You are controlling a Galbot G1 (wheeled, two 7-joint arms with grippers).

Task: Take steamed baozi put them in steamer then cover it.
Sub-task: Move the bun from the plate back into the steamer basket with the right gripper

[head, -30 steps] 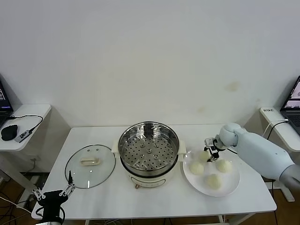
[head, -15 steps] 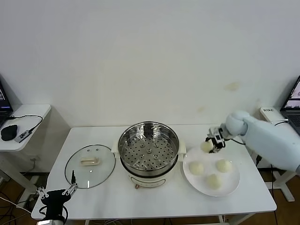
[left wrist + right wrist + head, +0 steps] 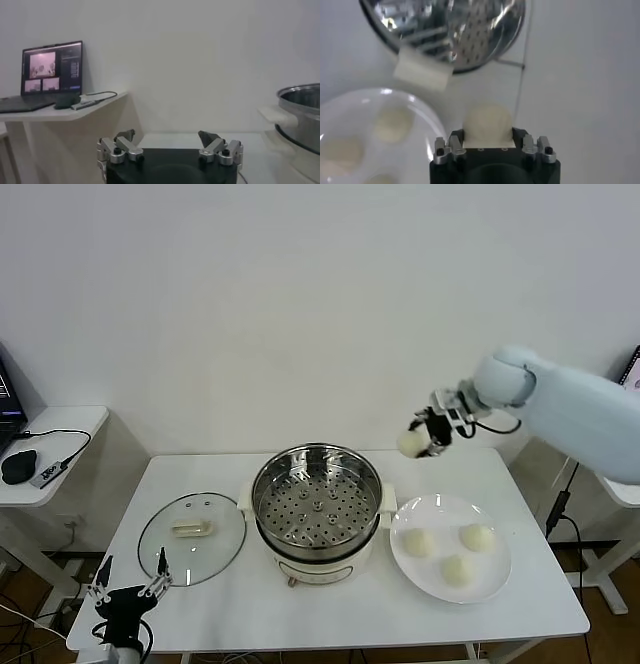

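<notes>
My right gripper (image 3: 421,437) is shut on one cream-white baozi (image 3: 411,444) and holds it in the air, above the table to the right of the steamer (image 3: 317,502). In the right wrist view the baozi (image 3: 487,124) sits between the fingers, with the steamer (image 3: 445,30) and plate below. Three baozi (image 3: 419,542) lie on the white plate (image 3: 490,585). The steel steamer holds an empty perforated tray. The glass cover (image 3: 192,536) lies flat on the table left of the steamer. My left gripper (image 3: 130,586) is open and empty above the table's front left corner.
A side table (image 3: 55,434) with a mouse and cables stands at far left. In the left wrist view a laptop (image 3: 49,74) sits on a side shelf. Another side table stands to the right behind my right arm.
My right gripper lifted one baozi off the plate and carried it up and leftward. The left gripper shifted slightly by the table's front left corner.
</notes>
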